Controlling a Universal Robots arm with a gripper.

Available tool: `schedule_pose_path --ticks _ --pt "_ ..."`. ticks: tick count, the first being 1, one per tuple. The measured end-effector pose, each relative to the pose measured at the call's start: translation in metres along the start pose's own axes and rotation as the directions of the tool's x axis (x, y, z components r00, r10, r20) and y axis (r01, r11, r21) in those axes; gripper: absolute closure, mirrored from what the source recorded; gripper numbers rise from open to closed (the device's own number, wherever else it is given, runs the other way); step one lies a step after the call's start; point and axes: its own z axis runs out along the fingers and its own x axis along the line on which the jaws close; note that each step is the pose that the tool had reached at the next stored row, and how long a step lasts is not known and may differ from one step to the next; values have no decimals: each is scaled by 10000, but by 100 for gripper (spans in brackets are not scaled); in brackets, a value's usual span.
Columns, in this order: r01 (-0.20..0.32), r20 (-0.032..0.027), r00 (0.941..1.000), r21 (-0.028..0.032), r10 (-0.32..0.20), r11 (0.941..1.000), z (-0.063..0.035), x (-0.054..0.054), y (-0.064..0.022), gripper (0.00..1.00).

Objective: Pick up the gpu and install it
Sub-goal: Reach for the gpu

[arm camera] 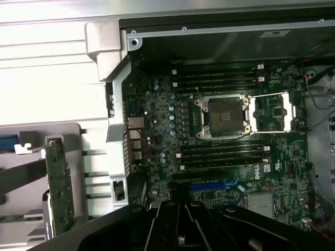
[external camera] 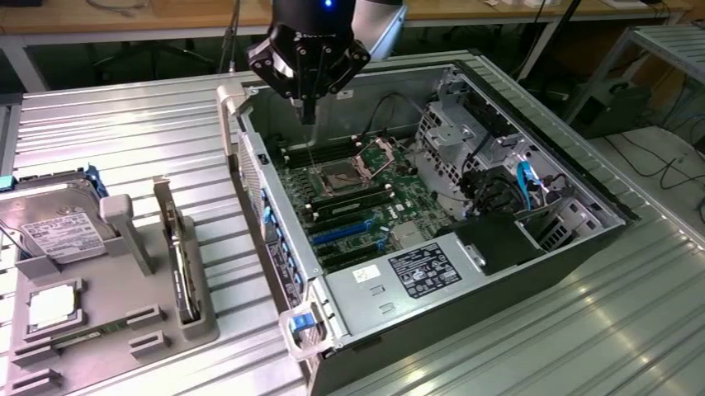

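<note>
Gpu (external camera: pixel 183 268) stands edge-on in tray (external camera: pixel 111 297), half-hidden.

White print on the motherboard (arm camera: pixel 157 130) seems to read Dell, though its letters are barely legible. The power supply (external camera: pixel 364 294) carries a black label (external camera: pixel 424 271) with white print and small symbols, too fine to read. The hard drive (external camera: pixel 49 202) has a white label (external camera: pixel 59 234) with dark lines of print, also unreadable. A small white sticker (arm camera: pixel 276 33) on the case wall (arm camera: pixel 220 49) bears dark marks that cannot be made out.
</note>
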Motion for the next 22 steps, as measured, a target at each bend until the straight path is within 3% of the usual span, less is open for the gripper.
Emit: schedule_pose_path --ticks 6,8,11,13,22 --pt "1 -1 10000 1 -1 10000 -1 30 -2 89" --pt "175 -7 9998 -5 -175 9998 -6 128 -58 89" --pt "958 -41 9954 -26 -958 9954 -18 399 -192 89" --pt "1244 -53 9922 -34 -1244 9922 -24 573 -229 89" --pt "1384 -59 9904 -38 -1384 9904 -27 661 -254 89"
